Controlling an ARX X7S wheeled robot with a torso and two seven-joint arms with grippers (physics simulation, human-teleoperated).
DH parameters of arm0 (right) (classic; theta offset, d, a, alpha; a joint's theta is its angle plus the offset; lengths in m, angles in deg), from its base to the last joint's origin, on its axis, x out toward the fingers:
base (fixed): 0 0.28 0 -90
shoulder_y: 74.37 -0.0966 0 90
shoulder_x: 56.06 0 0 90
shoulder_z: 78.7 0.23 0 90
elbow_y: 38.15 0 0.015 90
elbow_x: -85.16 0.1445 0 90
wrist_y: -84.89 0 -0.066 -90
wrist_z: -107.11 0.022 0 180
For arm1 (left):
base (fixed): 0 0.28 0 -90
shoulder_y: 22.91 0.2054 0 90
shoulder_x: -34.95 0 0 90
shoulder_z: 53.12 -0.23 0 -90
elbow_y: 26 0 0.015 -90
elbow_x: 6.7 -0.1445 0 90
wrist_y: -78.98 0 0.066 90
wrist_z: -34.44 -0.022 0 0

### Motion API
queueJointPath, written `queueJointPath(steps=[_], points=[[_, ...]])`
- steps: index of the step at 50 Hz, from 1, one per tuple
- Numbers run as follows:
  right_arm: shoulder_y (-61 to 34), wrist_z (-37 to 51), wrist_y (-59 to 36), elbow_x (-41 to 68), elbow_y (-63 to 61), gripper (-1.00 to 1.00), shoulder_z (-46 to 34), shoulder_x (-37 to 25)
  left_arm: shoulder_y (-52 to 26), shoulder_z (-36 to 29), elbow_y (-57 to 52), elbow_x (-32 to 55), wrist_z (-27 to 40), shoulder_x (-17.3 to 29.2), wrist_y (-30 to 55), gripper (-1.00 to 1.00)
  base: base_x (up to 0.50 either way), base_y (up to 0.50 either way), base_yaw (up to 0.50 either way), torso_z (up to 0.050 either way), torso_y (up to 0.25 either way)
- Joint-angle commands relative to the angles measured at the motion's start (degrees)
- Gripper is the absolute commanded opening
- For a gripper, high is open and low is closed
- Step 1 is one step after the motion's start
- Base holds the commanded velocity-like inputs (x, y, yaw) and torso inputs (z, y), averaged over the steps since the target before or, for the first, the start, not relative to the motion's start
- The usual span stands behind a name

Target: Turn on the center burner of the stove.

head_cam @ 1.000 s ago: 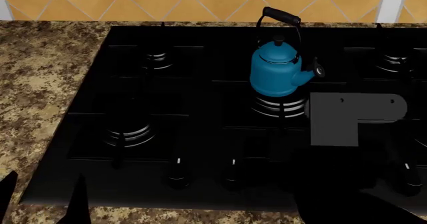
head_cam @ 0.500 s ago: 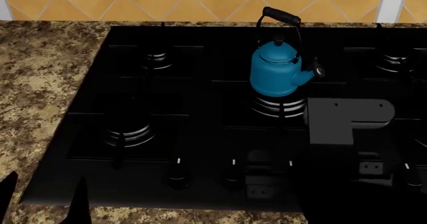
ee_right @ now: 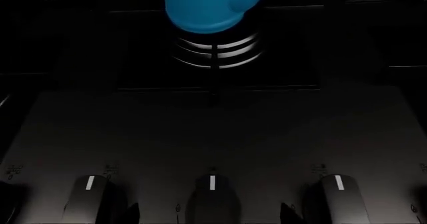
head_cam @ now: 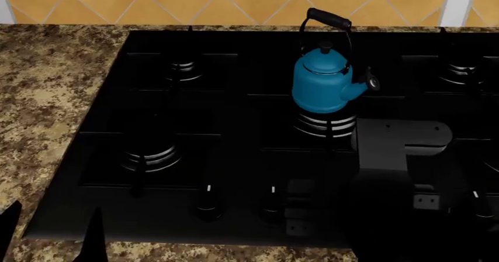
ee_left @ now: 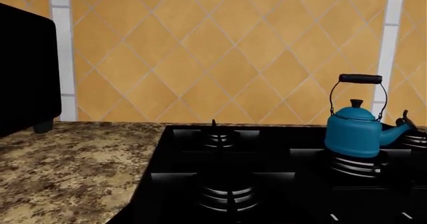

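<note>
Right gripper (head_cam: 354, 212) hovered over the knob (ee_right: 212, 196) row of the stove (head_cam: 234, 157); jaw state indiscernible. Kettle (head_cam: 323, 80) sat on center burner (head_cam: 323, 124).

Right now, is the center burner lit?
Not lit, as far as can be seen: the center burner under the kettle shows bare silver rings, no flame, and the middle knob has its mark straight.

no readable text anywhere | knobs (ee_right: 212, 196) on the stove (head_cam: 234, 157) front edge: plain white lines, tiny unreadable icons
</note>
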Motion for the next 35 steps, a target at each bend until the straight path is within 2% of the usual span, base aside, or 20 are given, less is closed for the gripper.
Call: queueJointPath(steps=[1,8,13,35], points=[[-0.34,1.85,0.0,1.83,2.72,1.0,0.12,0.19,0.0,-0.21,0.04,-0.02,0.2,0.18,-0.12,1.0,0.0,0.0,0.0,0.0,0.0],[-2.1,4.98,-1.45,1.88,8.6,1.0,-0.36,0.4,0.03,-0.32,0.34,0.07,0.08,0.26,-0.44,1.0,0.0,0.0,0.0,0.0,0.0],[-2.6,1.15,1.42,1.0,11.84,1.0,-1.29,0.07,-0.13,-0.41,0.66,0.06,0.11,0.24,-0.49,1.0,0.0,0.0,0.0,0.0,0.0],[-7.1,0.93,1.75,0.16,17.65,1.0,-6.52,0.95,-0.36,-0.78,2.95,-0.13,-0.55,0.26,-2.82,1.0,0.0,0.0,0.0,0.0,0.0]])
